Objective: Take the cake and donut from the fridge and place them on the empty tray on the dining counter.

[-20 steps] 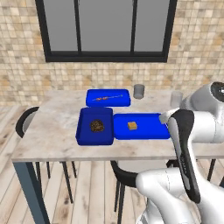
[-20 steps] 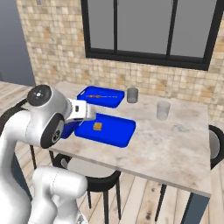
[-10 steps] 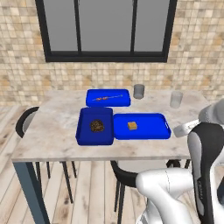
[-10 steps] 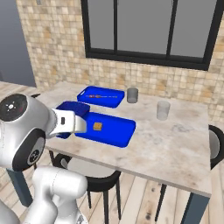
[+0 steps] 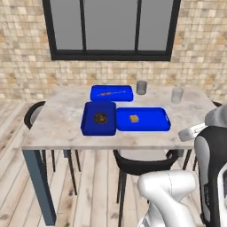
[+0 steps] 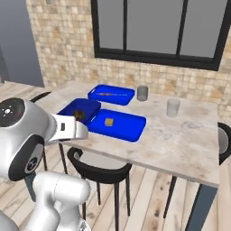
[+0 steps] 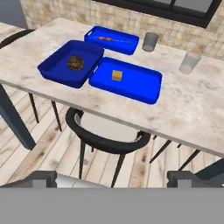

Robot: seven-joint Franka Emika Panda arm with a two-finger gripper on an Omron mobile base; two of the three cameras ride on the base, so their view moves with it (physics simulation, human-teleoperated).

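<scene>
Cake (image 7: 116, 75) sits alone in the wide blue tray (image 7: 146, 91) on the dining counter (image 7: 197, 105), while the gripper (image 7: 113, 177) hangs back over a chair (image 7: 105, 135), jaws apart and empty.

The robot's arm (image 6: 31, 144) is built of glossy white, rounded shells with bulbous joints. A dark grey to black band and round cap mark the joints, one cap carrying what seems a small pale dot. The tool's (image 7: 113, 180) finger tips are small, dark grey, blocky.
</scene>
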